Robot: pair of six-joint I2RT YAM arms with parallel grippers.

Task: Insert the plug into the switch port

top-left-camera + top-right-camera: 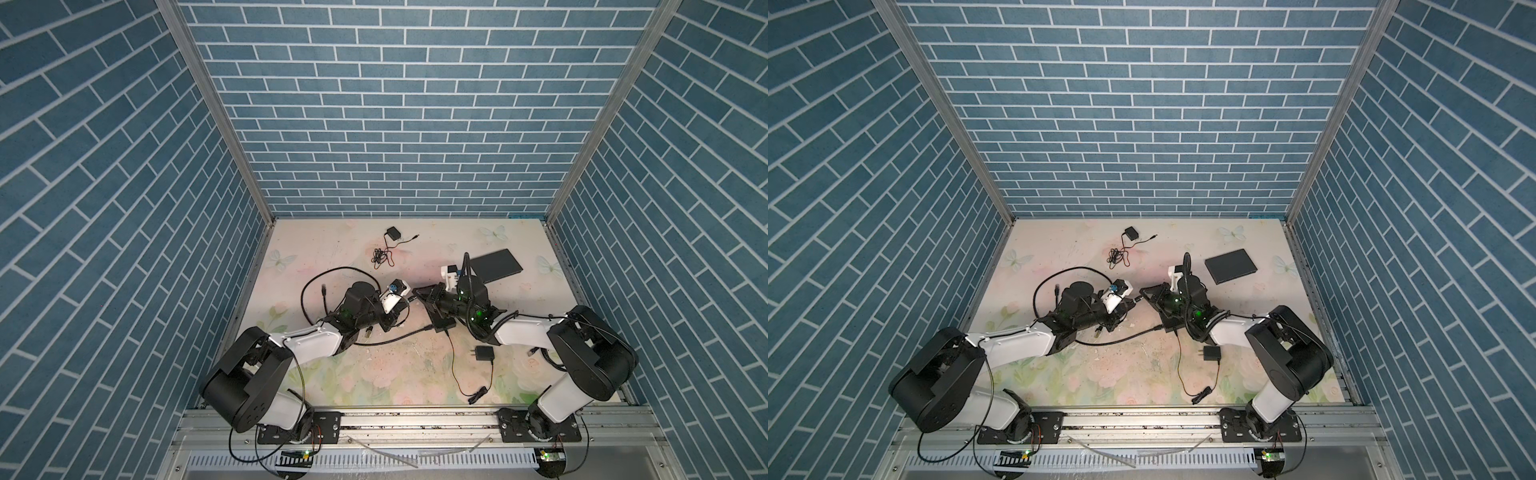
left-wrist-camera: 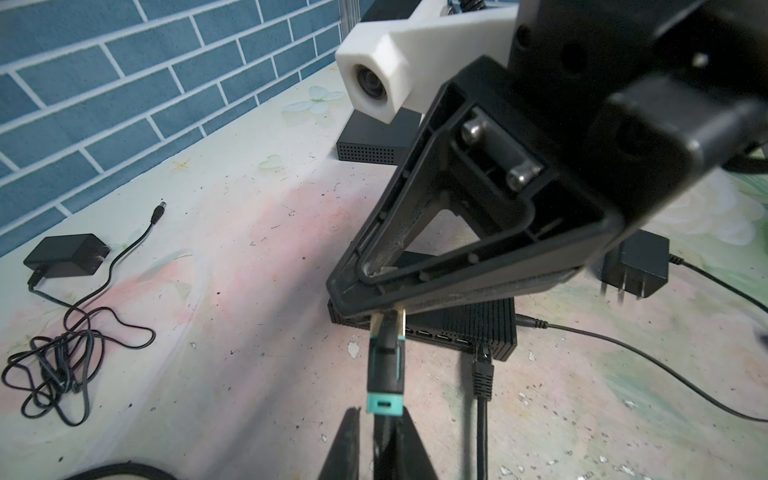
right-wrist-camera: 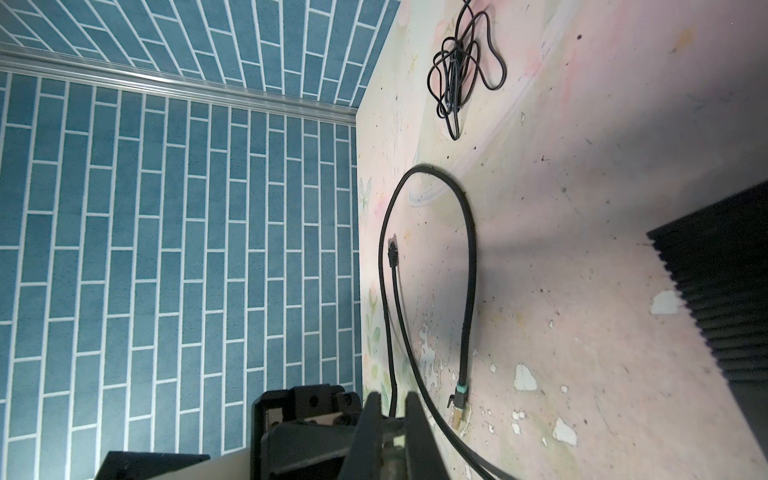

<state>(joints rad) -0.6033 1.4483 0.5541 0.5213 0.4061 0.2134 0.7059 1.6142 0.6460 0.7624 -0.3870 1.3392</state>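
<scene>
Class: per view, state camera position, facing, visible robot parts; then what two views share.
Both top views: high in front, looking down on the floral table; left arm and right arm show.
Left wrist: on left arm, facing the right gripper pinching the teal-collared black plug; own fingertips show.
Right wrist: on right arm, facing the blue brick wall; own fingertips show.
Shared: tangled thin black cord, both wrist views.

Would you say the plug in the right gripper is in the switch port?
Out: the right gripper pinches the plug, apart from the switch.
</scene>
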